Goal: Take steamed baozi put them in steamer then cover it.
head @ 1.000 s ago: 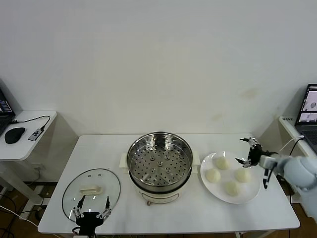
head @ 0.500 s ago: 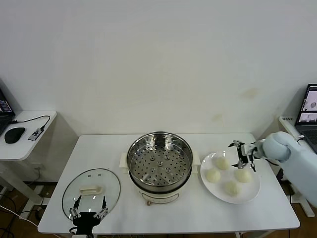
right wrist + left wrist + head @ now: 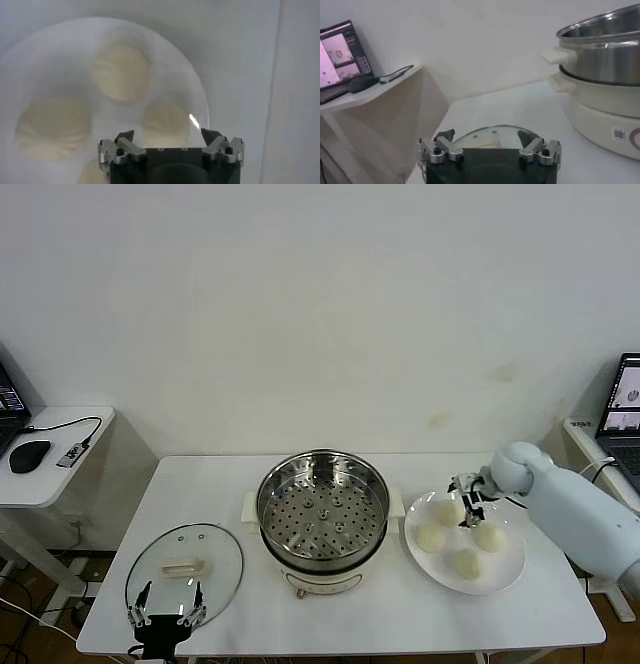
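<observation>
Four baozi (image 3: 449, 511) lie on a white plate (image 3: 510, 568) to the right of the steamer (image 3: 322, 509), none yet in the pot; the perforated tray shows bare. The right gripper (image 3: 466, 498) hangs over the plate's rear-left part, just above the bun at the back of the plate, with its jaws spread wide and holding nothing; the right wrist view confirms buns below the spread fingers (image 3: 124, 141). The left gripper (image 3: 164, 618) is raised at the table's front-left edge, jaws likewise apart and empty, next to the cover (image 3: 184, 569), which lies flat on the table (image 3: 400, 624) left of the steamer. Risks, as judged: the buns sit close together, so a descent off-centre could put a finger on a neighbour and push it toward the plate's rim or off it. The dough appears soft and smooth; too hard a close would dent or tear it, too light a close could let it slip during the carry over the steamer's raised wall. A low transfer could clip that wall. The plate is loose on the table and may slide if a finger presses its surface.
</observation>
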Controlling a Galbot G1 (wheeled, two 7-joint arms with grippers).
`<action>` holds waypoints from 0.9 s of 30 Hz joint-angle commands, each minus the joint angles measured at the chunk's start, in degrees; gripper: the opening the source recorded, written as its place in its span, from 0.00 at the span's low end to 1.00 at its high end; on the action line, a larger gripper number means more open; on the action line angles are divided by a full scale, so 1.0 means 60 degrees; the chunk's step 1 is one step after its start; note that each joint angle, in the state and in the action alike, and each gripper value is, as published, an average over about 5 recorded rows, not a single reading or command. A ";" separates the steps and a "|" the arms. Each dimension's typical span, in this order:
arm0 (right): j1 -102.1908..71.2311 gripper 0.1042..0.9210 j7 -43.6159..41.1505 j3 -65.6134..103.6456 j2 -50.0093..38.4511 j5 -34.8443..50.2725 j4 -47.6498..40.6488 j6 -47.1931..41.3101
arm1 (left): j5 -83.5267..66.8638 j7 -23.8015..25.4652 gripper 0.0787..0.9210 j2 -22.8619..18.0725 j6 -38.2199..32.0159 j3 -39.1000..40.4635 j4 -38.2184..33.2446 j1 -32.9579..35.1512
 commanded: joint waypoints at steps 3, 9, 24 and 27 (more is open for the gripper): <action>0.0389 0.88 -0.0117 -0.0386 0.0618 -0.0273 -0.0908 0.0000 | -0.0006 -0.0016 0.88 0.0010 0.0011 -0.0087 0.0022 -0.0006; 0.0321 0.84 -0.0139 -0.0341 0.0723 -0.0264 -0.1016 -0.0039 | -0.0005 0.0002 0.88 0.0030 0.0015 -0.0124 0.0028 -0.0003; 0.0274 0.61 -0.0249 -0.0424 0.0584 -0.0071 -0.0732 -0.0147 | 0.0012 0.0011 0.88 0.0004 0.0021 -0.0111 -0.0032 0.0013; 0.0350 0.60 -0.0312 -0.0546 0.0416 0.0115 -0.0489 -0.0141 | 0.0017 0.0013 0.88 0.0002 0.0023 -0.0103 -0.0041 0.0011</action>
